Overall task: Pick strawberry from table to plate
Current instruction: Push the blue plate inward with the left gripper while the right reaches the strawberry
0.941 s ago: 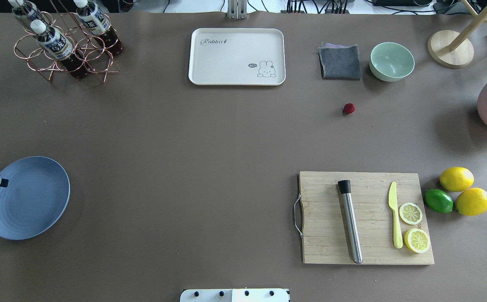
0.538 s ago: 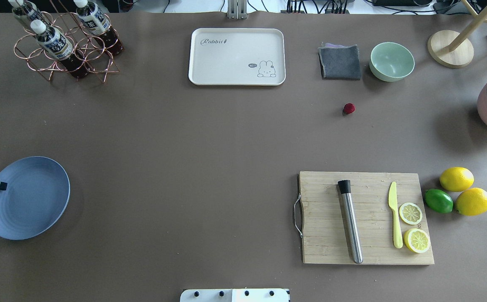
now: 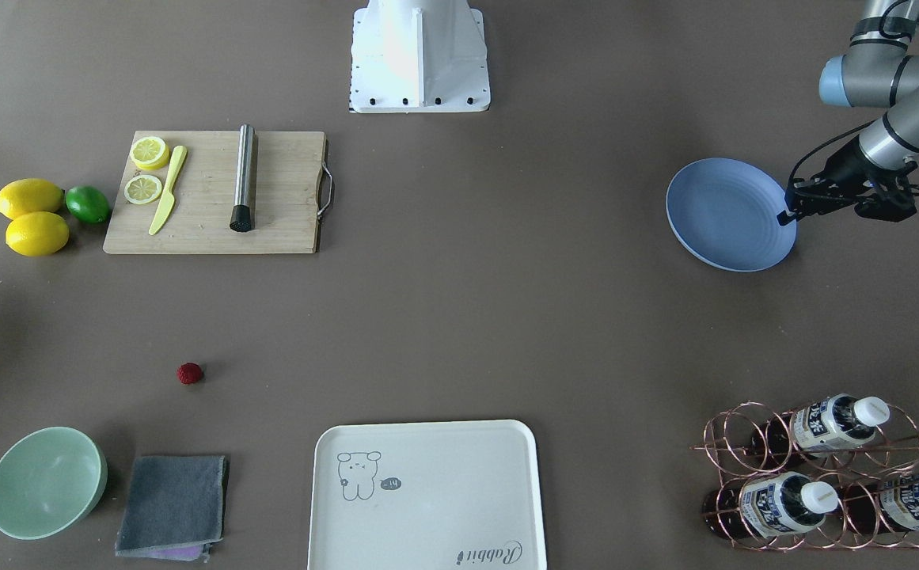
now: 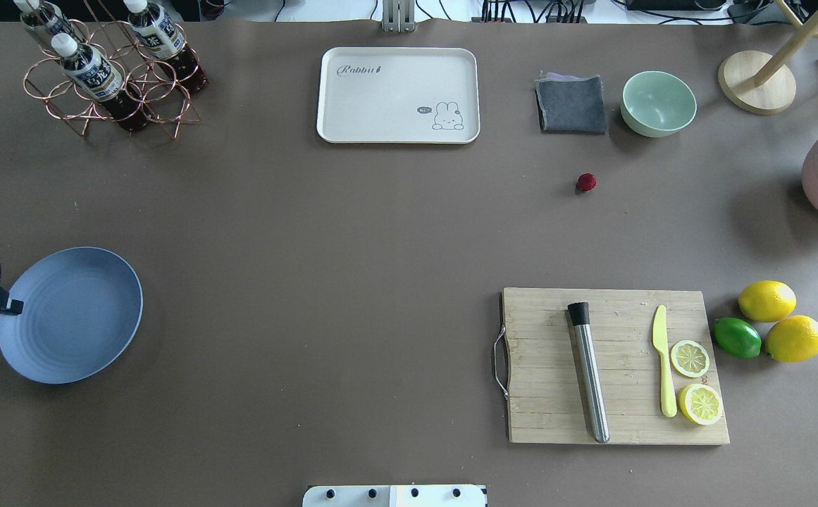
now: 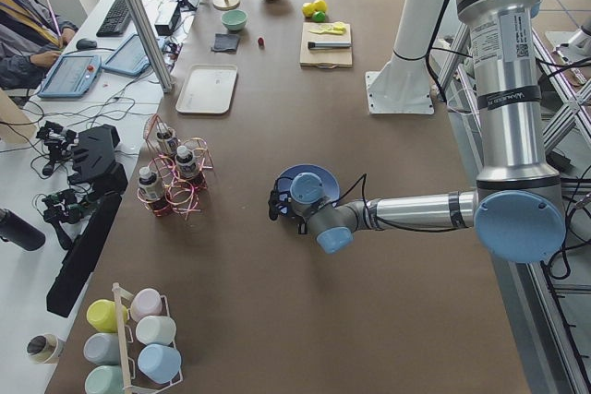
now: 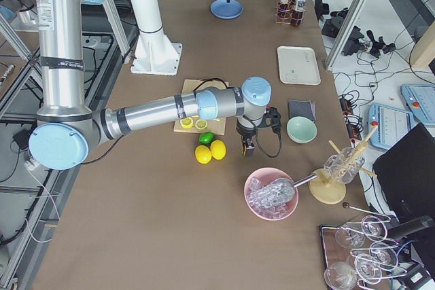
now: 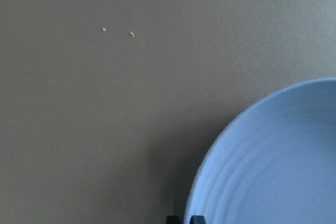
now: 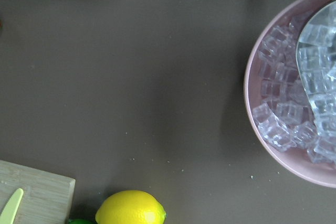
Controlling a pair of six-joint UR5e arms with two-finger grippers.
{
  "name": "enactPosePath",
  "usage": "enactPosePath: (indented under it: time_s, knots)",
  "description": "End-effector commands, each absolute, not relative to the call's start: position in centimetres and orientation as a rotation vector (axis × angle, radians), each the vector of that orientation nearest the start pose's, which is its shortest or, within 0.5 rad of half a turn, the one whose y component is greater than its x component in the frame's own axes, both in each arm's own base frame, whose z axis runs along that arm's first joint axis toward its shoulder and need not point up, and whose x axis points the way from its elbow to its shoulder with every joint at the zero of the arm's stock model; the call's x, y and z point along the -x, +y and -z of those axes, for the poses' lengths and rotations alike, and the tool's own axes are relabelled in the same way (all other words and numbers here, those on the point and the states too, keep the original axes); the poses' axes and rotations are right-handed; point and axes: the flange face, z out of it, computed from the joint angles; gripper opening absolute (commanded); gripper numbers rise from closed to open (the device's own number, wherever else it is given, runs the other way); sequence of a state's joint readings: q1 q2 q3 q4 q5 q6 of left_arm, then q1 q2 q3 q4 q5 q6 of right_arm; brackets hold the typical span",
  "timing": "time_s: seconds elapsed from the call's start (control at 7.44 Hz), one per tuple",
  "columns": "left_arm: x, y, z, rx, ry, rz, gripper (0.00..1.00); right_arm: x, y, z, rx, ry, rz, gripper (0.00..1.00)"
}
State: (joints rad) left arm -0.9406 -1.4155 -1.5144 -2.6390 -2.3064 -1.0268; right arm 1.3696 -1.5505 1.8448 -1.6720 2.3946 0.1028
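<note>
Overhead and front views opposed, sharing the table (image 4: 380, 232), side views lengthwise, wrist cameras close, downward

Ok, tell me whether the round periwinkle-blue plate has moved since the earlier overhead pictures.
Yes, the round periwinkle-blue plate shifted toward the wooden cutting board and slightly toward the cream rectangular tray.
</note>
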Motion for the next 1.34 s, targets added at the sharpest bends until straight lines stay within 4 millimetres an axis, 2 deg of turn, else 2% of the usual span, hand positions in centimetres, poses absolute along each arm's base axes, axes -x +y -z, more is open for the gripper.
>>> enactPosePath:
  time_s: [0.0,0.13,0.27,0.4,0.54,0.67,0.81,0.94,1.08,1.21]
  knots:
    - [-23.2,-42.6,-56.8,0.024,1.182,0.142,0.00,9.9,-53.1,-46.4,-0.060,-0.857,0.176,0.98]
    - [-24.2,-43.7,-54.3,0.028,1.213,0.172,0.00,12.2,-54.9,-45.4,-0.050,-0.862,0.188,0.98]
    - [-26.0,-45.5,-50.7,0.048,1.253,0.226,0.00,14.1,-56.5,-44.6,-0.050,-0.864,0.212,0.98]
    - [-29.2,-44.5,-47.2,0.087,1.263,0.231,0.00,16.2,-57.9,-42.9,-0.049,-0.861,0.210,0.98]
    - [-32.4,-43.4,-43.4,0.093,1.222,0.257,0.00,19.0,-58.5,-41.2,-0.050,-0.839,0.198,0.98]
    - [-34.9,-44.2,-39.1,0.076,1.182,0.283,0.00,21.2,-59.7,-41.8,-0.063,-0.848,0.198,0.97]
    - [-38.0,-43.8,-36.6,0.068,1.179,0.281,0.00,24.0,-60.6,-43.7,-0.090,-0.883,0.178,0.97]
    - [-40.8,-42.4,-35.1,0.099,1.190,0.303,0.00,26.9,-61.1,-44.7,-0.098,-0.926,0.138,0.95]
    - [-43.1,-41.6,-33.0,0.115,1.196,0.317,0.00,30.1,-61.2,-42.8,-0.095,-0.928,0.109,0.95]
    - [-45.1,-40.8,-31.2,0.107,1.196,0.314,0.00,32.4,-60.7,-42.4,-0.113,-0.894,0.104,0.95]
